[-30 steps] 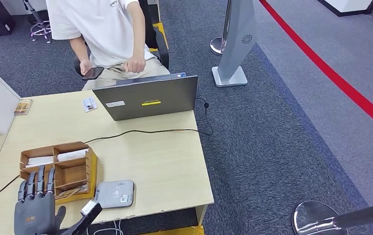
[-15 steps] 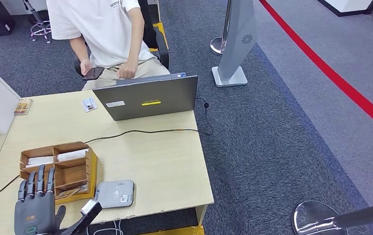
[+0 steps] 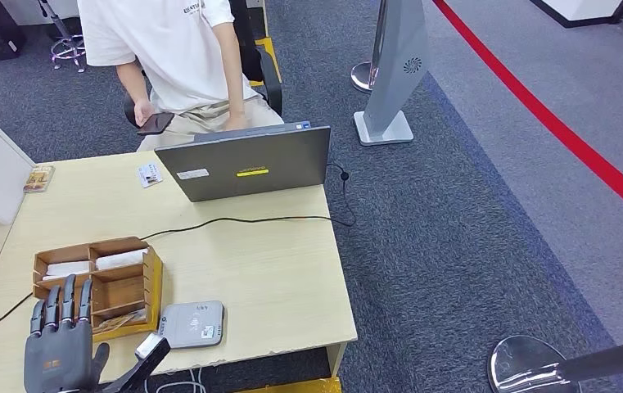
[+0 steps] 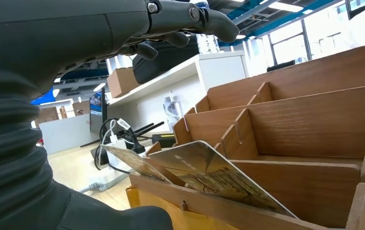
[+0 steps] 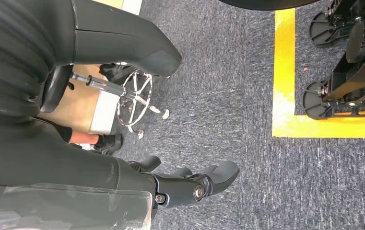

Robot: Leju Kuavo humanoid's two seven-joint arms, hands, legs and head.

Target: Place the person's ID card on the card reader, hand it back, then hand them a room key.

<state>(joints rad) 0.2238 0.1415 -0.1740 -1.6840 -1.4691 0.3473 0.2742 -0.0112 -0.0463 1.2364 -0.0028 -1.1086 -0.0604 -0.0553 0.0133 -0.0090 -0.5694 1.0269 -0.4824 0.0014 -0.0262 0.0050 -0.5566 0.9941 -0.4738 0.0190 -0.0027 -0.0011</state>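
left hand (image 3: 58,348): fingers straight and apart, holding nothing, hovering at the near edge of the wooden desk (image 3: 275,270). wooden compartment organiser (image 3: 99,282): just ahead of its fingertips; white cards in the far compartments, a printed room key card (image 4: 209,175) tilted in the nearest slot. grey card reader (image 3: 193,323): just right of the hand, flat on the desk. id card (image 3: 150,174): well ahead of the hand, on the far edge beside the grey laptop (image 3: 246,164). person (image 3: 169,57): seated beyond, holding a phone (image 3: 155,123). right hand (image 5: 190,184): fingers loosely apart, empty, above grey carpet (image 5: 228,96).
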